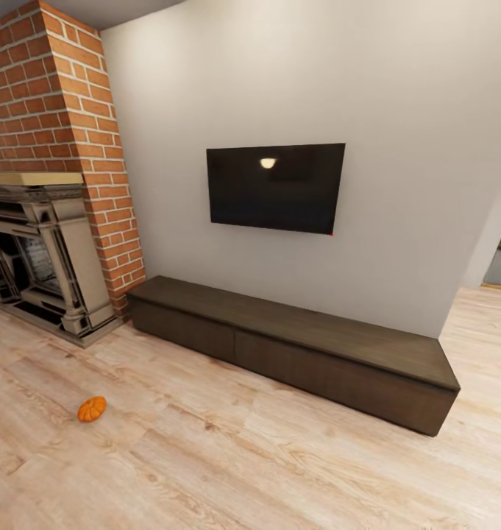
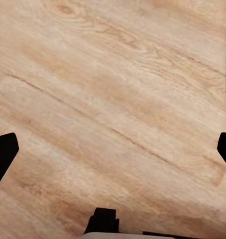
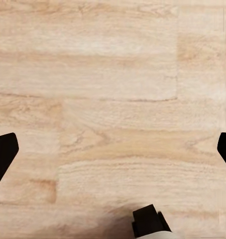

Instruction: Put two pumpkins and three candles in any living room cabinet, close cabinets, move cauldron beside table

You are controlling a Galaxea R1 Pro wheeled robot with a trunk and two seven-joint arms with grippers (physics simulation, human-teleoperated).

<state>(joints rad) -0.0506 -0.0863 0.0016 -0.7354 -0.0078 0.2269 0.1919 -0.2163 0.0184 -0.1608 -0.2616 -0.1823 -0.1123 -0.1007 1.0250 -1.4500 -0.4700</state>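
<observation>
Item 1, far left: a brick fireplace (image 1: 40, 243) with a pale mantel is set against the left wall, standing on the wood floor (image 1: 228, 471).

Item 2, near left: one pumpkin (image 1: 92, 408), small, orange and ribbed, is found lying on the bare floor, in front of the fireplace and well apart from it. It is round, so no long axis is to be reckoned with.

Item 3, centre to right: the cabinet (image 1: 294, 346), a long low dark wood unit, is placed along the far wall beneath a wall-mounted television (image 1: 276, 188). Its flat fronts are seen shut. The pumpkin lies nearer than the cabinet's left end and clear of it.

Item 4, wrist views: the left claw (image 2: 113, 149) is recorded with fingertips spread wide at the picture's edges, nothing between them, bare floorboards beneath. The right claw (image 3: 113, 149) is likewise spread wide and empty above floorboards.

Relation noted: the pumpkin lies to the left side of the head view, ahead of the robot, so the left arm is judged the nearer. Both claws are judged well apart from it; an approach leftward and forward is judged necessary before any grasp.
</observation>
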